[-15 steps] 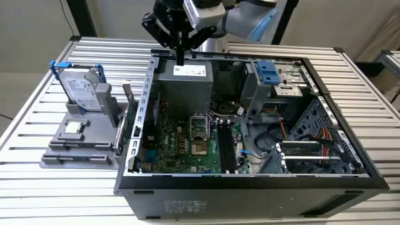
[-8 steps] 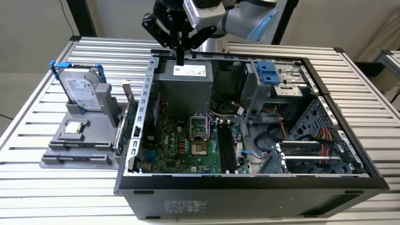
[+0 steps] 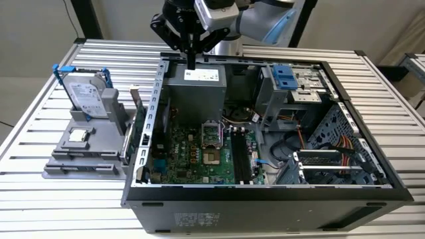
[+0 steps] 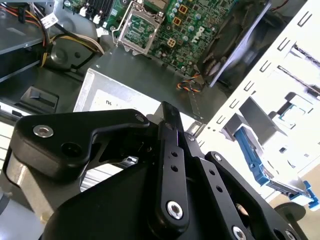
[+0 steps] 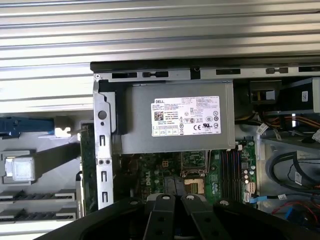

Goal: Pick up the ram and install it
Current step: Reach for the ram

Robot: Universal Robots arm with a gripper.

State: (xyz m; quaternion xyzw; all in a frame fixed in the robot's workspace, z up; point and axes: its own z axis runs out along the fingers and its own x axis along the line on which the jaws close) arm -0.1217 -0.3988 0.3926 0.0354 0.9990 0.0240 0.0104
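Gripper: black, its 2 fingers pressed together with nothing seen between them, hung above the grey metal power supply box.
Ram: its place could not be told among the dark memory slots on the green motherboard.
Case: open black computer tower lay on the ribbed metal table.
Rack: grey holder carried 1 silver hard drive.

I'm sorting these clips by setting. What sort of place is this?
Probably a robotics lab bench for computer assembly: an open computer case on a slatted metal table, a hard drive in a grey holder beside it, and a robot gripper above.
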